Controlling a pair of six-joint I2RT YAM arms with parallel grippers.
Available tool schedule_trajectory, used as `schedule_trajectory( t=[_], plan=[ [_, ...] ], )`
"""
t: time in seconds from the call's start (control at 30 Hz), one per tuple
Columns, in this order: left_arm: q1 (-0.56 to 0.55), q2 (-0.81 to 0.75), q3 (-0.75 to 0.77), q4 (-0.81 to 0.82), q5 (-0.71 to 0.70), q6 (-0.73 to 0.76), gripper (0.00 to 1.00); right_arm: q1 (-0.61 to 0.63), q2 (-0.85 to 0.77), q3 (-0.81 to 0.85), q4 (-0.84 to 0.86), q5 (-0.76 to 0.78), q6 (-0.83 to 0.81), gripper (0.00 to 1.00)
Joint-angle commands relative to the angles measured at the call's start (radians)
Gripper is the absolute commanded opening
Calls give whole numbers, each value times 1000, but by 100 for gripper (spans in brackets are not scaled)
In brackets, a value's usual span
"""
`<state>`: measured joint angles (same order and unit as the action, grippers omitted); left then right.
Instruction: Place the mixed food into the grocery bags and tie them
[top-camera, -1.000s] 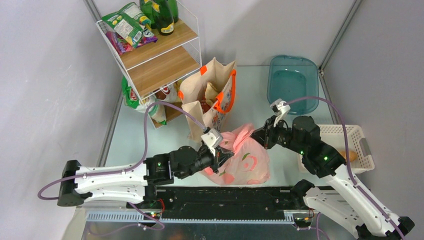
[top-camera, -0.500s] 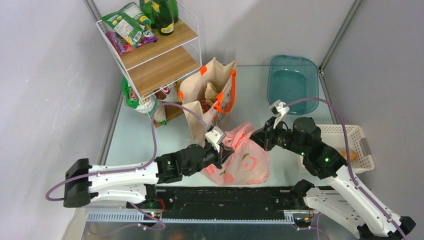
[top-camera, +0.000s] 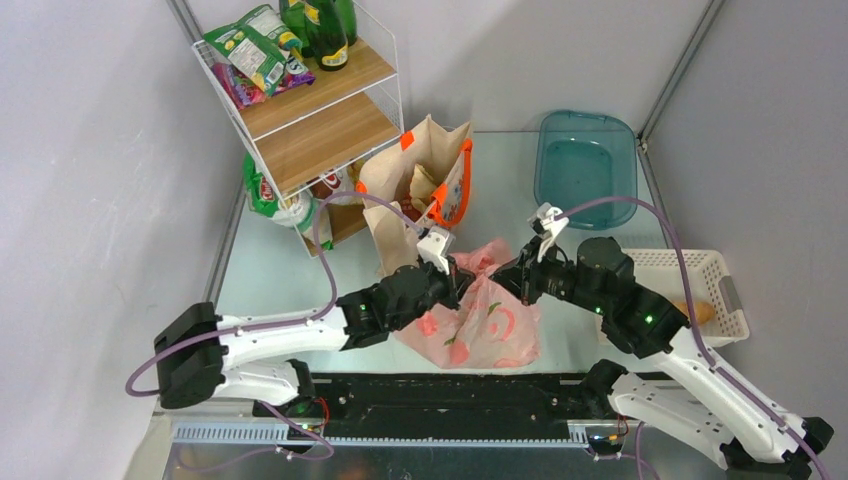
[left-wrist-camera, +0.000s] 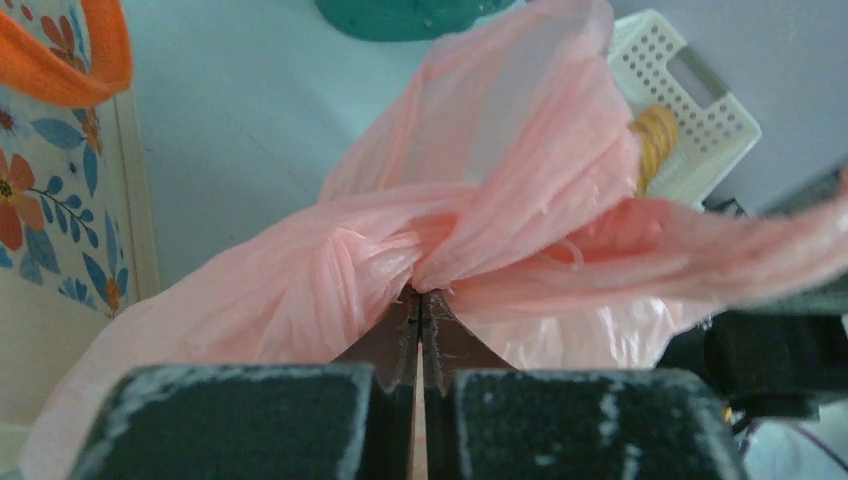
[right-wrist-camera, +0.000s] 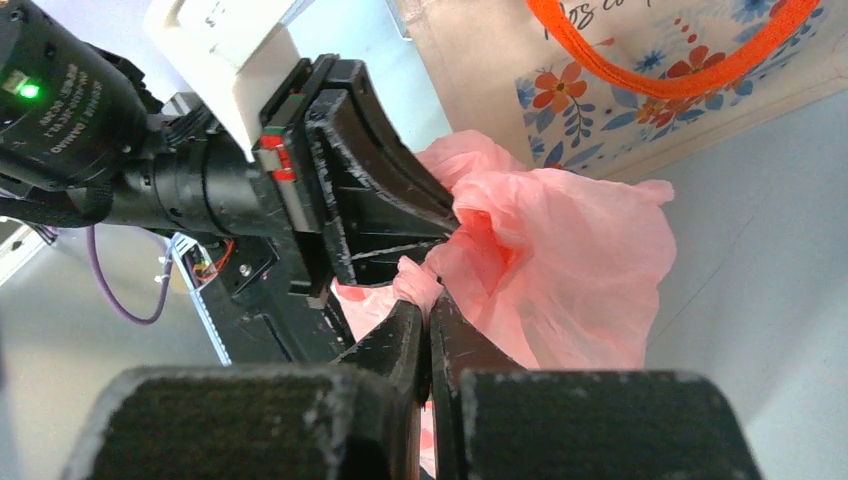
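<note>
Both the left jaws and right jaws clamped tight on gathered handles of the pink bag (top-camera: 485, 325), nearly tip to tip directly above it, neither arm nearer.

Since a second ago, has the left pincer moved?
Yes. The left pincer moved away from the arm bases, nearer the beige tote, gripping the pink bag.

Left arm (top-camera: 290, 335) stretches low from its base at the near left, forearm reaching right and inward, and its tool (top-camera: 463, 276) has both jaws pressed flat together on a gathered fold of the pink bag (top-camera: 490, 325). Right arm (top-camera: 650, 320) rises from the near right, elbow bent, forearm angled left, its tool (top-camera: 501, 279) clamped tight on the same film. The two tools sit nose to nose, just beside each other.
</note>
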<state>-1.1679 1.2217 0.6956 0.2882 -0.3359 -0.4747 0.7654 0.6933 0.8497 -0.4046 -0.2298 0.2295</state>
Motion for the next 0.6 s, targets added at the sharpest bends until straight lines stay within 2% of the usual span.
schedule_trajectory(
  t=[0.0,0.17,0.3,0.43,0.57],
  plan=[
    [55,69,38,110,21,-101,0,41,14,88,89,59,-28,0],
    [81,155,22,360,118,-197,0,58,41,121,46,114,-52,0],
    [88,229,14,550,129,-252,0,62,69,159,-17,144,-59,0],
    [106,296,38,664,100,-271,0,78,87,190,-71,145,-58,0],
    [132,352,74,680,51,-260,0,110,87,213,-112,173,-60,0]
  ],
)
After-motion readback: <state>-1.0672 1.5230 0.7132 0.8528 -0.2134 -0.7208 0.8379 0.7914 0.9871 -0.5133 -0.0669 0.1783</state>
